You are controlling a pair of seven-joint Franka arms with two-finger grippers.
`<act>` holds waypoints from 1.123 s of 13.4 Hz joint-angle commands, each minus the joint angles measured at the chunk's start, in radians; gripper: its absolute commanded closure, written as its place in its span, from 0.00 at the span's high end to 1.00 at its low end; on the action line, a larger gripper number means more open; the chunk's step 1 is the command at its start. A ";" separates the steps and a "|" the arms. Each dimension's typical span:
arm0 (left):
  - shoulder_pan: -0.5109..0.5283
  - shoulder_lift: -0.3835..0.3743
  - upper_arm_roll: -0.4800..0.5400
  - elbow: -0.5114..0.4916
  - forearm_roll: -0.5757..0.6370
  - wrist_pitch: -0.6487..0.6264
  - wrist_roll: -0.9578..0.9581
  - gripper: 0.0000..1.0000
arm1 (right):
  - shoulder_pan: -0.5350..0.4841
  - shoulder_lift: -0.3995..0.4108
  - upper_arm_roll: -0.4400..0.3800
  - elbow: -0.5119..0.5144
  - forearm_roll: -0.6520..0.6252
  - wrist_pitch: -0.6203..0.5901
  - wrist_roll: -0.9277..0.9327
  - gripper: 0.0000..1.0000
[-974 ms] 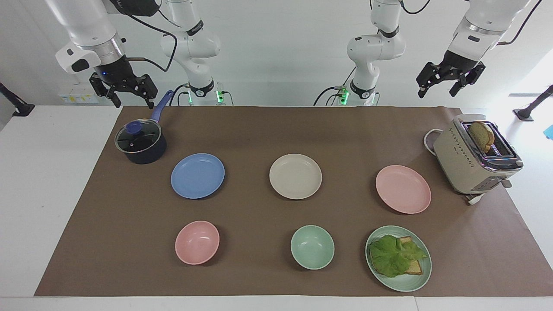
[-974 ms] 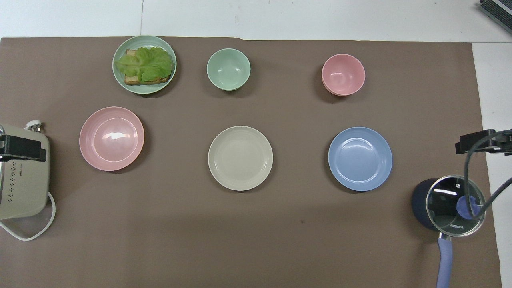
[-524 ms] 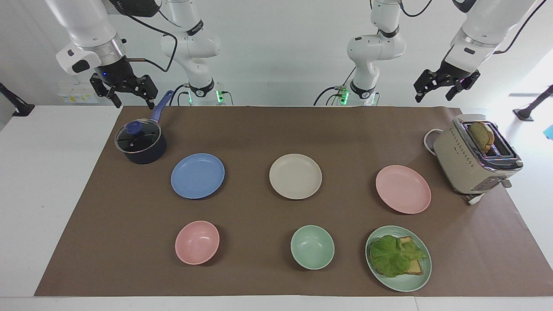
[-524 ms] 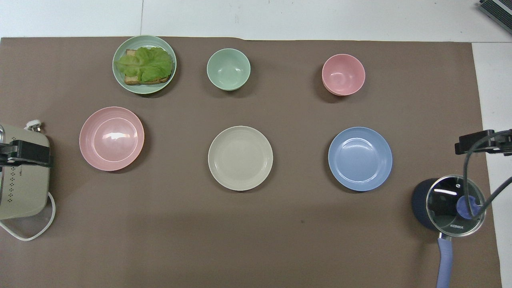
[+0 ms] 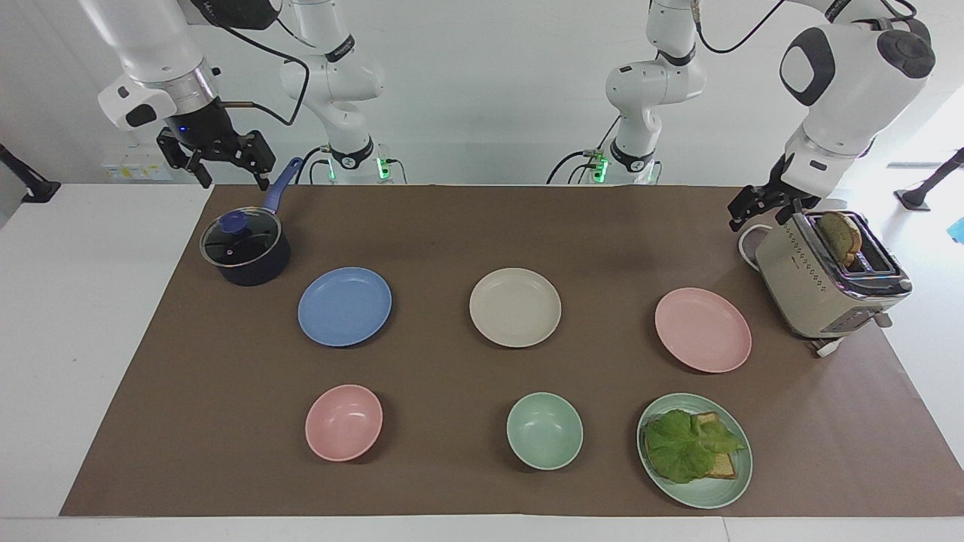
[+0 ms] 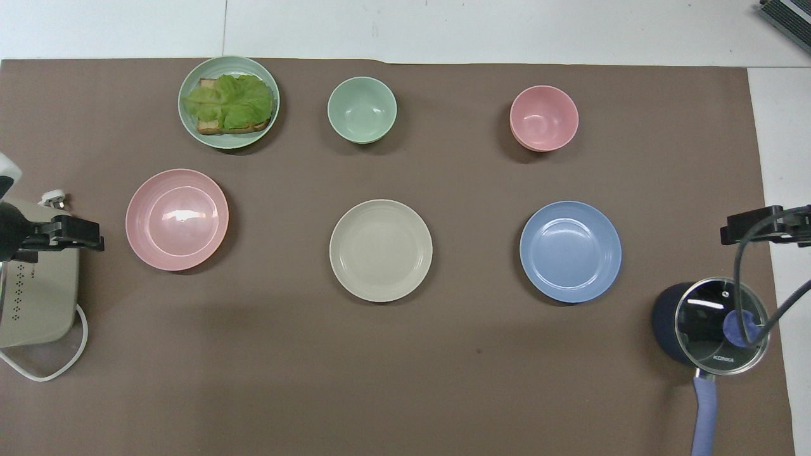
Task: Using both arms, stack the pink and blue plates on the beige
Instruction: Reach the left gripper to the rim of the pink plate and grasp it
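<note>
Three equal plates lie in a row across the middle of the brown mat. The beige plate (image 5: 515,307) (image 6: 381,250) is in the centre. The blue plate (image 5: 344,306) (image 6: 570,251) lies toward the right arm's end and the pink plate (image 5: 703,330) (image 6: 177,219) toward the left arm's end. All three are bare and apart. My right gripper (image 5: 233,179) (image 6: 754,225) hangs open and empty high beside the saucepan. My left gripper (image 5: 757,214) (image 6: 76,231) is open and empty, well above the table by the toaster's top, short of the pink plate.
A dark saucepan (image 5: 245,248) with a glass lid stands beside the blue plate. A beige toaster (image 5: 825,286) holding bread stands beside the pink plate. Farther from the robots are a pink bowl (image 5: 343,421), a green bowl (image 5: 544,430) and a green plate (image 5: 708,497) with a lettuce sandwich.
The left arm has swung down and inward, bringing its gripper from high above to just beside the toaster. The right gripper has barely moved. No plate has shifted.
</note>
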 commanded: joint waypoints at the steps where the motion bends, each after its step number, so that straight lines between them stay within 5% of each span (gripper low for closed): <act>1: 0.012 0.039 -0.007 -0.087 -0.010 0.138 0.011 1.00 | -0.014 -0.024 0.008 -0.026 -0.015 0.002 -0.023 1.00; 7: 0.012 0.259 -0.007 -0.124 -0.010 0.388 0.005 1.00 | -0.014 -0.024 0.008 -0.026 -0.015 0.001 -0.023 1.00; 15: 0.075 0.323 -0.002 -0.143 -0.010 0.508 0.001 1.00 | -0.014 -0.024 0.008 -0.026 -0.015 0.001 -0.023 1.00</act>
